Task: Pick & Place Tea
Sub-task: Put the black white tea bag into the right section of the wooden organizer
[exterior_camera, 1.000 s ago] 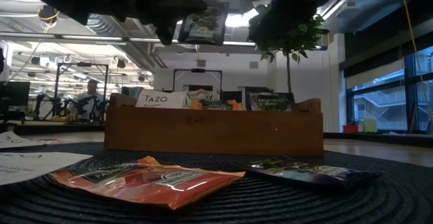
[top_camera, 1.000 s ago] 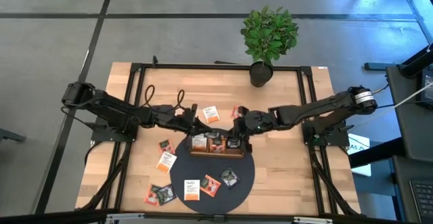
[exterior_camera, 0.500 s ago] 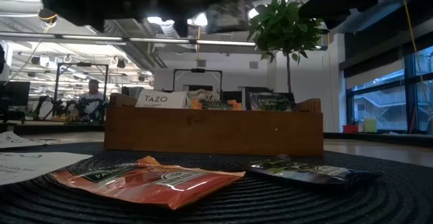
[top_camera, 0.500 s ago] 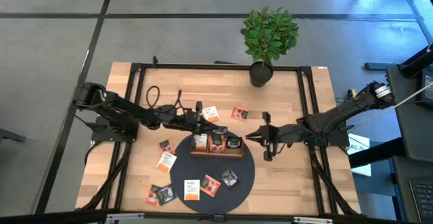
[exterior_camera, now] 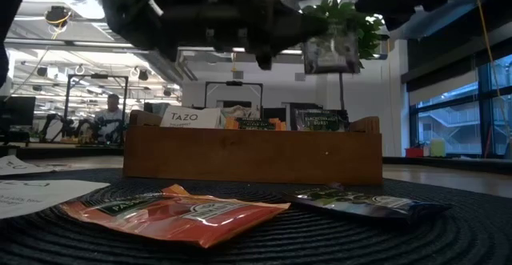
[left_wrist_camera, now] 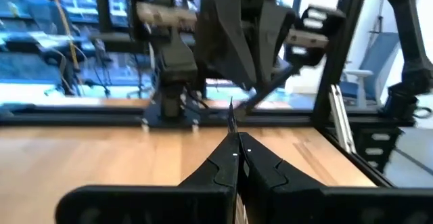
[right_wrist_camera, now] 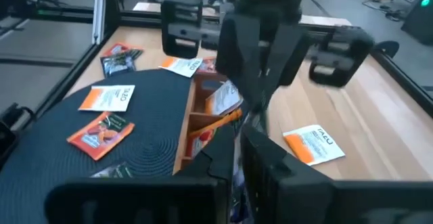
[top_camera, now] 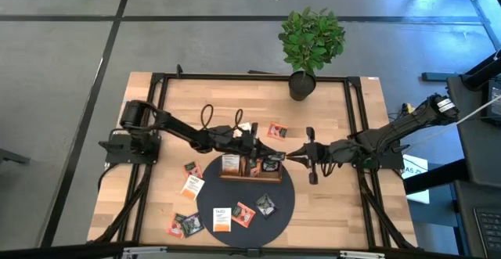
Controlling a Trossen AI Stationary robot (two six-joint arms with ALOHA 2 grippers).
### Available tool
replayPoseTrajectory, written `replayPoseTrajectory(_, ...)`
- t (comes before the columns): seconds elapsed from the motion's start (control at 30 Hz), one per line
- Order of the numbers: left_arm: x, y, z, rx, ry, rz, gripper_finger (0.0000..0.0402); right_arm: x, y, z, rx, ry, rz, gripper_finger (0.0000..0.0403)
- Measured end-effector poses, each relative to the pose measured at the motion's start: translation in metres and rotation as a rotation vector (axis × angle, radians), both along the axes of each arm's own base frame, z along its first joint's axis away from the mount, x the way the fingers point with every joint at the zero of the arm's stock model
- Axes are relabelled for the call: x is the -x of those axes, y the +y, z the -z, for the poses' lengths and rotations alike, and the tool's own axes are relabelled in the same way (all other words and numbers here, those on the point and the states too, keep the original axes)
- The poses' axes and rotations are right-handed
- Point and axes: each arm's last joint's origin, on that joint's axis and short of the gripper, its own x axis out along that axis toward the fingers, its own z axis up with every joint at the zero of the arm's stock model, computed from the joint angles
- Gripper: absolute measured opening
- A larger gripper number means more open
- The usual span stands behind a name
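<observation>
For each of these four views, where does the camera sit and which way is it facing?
High: overhead, straight down at the table; left arm and right arm show.
Low: tabletop height, level across at the tray; arms overhead.
Left wrist: faces the right arm; own jaws nearest.
Right wrist: faces the left arm and tray.
Shared: high and low both show the tray.

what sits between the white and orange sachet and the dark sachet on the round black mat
An orange-red sachet lies between the white and orange sachet and the dark sachet on the mat, shown best in the high view.
</observation>
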Motion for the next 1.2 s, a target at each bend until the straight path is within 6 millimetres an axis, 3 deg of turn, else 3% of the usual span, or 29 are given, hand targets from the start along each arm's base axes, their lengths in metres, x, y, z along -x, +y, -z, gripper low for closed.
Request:
replayPoseTrajectory(0.37,-0.004,-0.014,0.021,0.021,0.061,0.051,0.0003,0.000,0.000,0.001,-0.040,0.014,0.015,0.0041)
replayPoseTrajectory(0.53,-0.003,-0.014,0.018,0.013,0.048,0.051,0.0003,0.000,0.001,0.004,-0.097,0.036,0.000,0.0097)
replayPoseTrajectory(0.7,-0.003,-0.013,0.018,0.036,0.054,0.034,0.0003,0.000,0.000,0.002,-0.033,0.024,0.015,0.0163)
replayPoseTrajectory(0.83,-0.003,-0.012,0.018,0.036,0.054,0.013,0.0003,-0.005,0.002,-0.018,-0.019,0.030,-0.060,0.0190)
replayPoseTrajectory(1.0,-0.003,-0.012,0.018,0.036,0.054,0.012,0.0003,-0.023,-0.010,-0.033,-0.008,0.235,0.086,0.0190)
replayPoseTrajectory(1.2,-0.003,-0.012,0.018,0.036,0.055,0.011,0.0003,-0.061,-0.016,-0.037,-0.087,0.465,0.001,0.0169)
